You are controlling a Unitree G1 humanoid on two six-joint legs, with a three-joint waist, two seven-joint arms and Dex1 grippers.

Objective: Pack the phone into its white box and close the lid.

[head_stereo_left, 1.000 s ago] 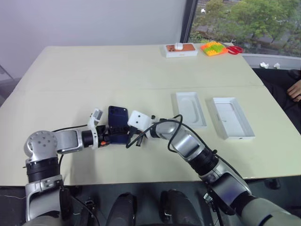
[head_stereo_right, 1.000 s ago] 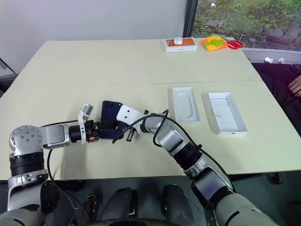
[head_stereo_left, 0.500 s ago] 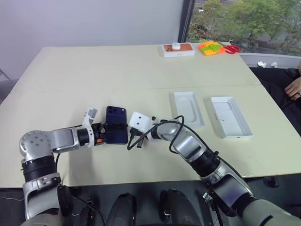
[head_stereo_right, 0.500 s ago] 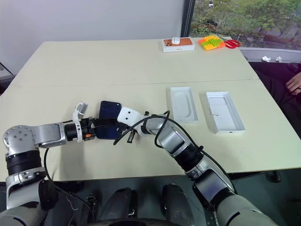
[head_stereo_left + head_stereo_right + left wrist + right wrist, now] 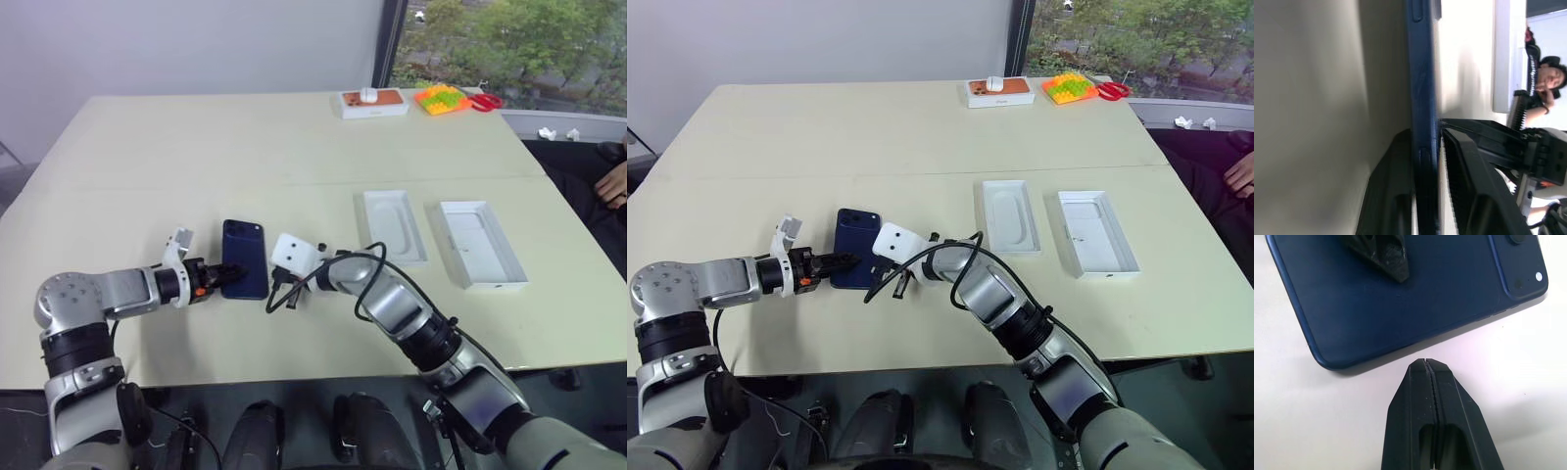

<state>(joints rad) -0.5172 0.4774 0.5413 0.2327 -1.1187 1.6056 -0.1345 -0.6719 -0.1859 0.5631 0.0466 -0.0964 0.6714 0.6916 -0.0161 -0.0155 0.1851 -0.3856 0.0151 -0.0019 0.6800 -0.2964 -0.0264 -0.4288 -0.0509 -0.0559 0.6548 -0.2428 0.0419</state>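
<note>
A broad cream table (image 5: 245, 147) fills the room's centre, a seam running across it where two tops meet. A plain grey-white wall (image 5: 186, 44) stands behind. At the far right, a dark window frame (image 5: 389, 44) edges a window (image 5: 509, 39) onto leafy green trees (daylight falls evenly over the tabletop). A pale sill (image 5: 568, 125) runs below the glass. Dark floor (image 5: 1205, 411) shows beneath the near edge.
</note>
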